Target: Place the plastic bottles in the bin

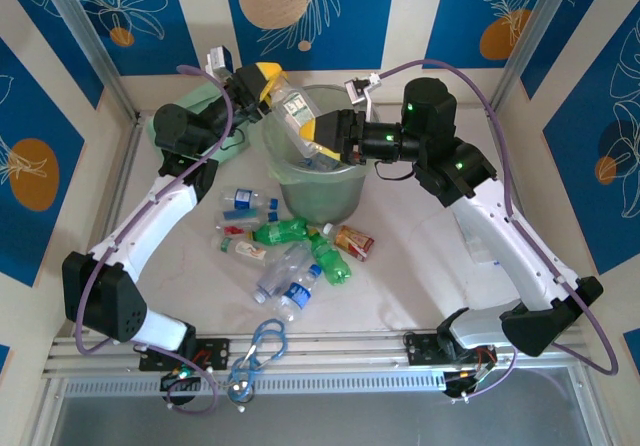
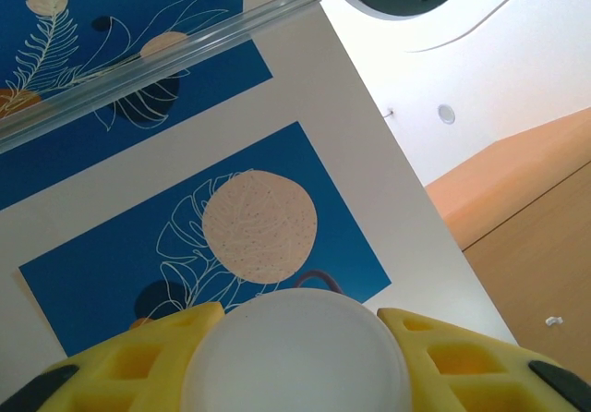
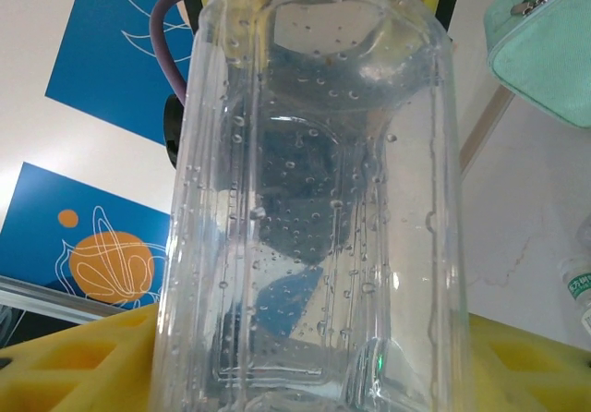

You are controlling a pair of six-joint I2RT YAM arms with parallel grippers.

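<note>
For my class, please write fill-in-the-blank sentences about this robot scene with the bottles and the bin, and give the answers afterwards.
1. The left claw is shut on the clear bottle by its ___ cap.
2. That bottle hangs over the pale-green ___.
3. The right claw has ___ fingers.
4. Near the table's front edge lies a blue ___.
Answers: white; bin; yellow; stethoscope.
</note>
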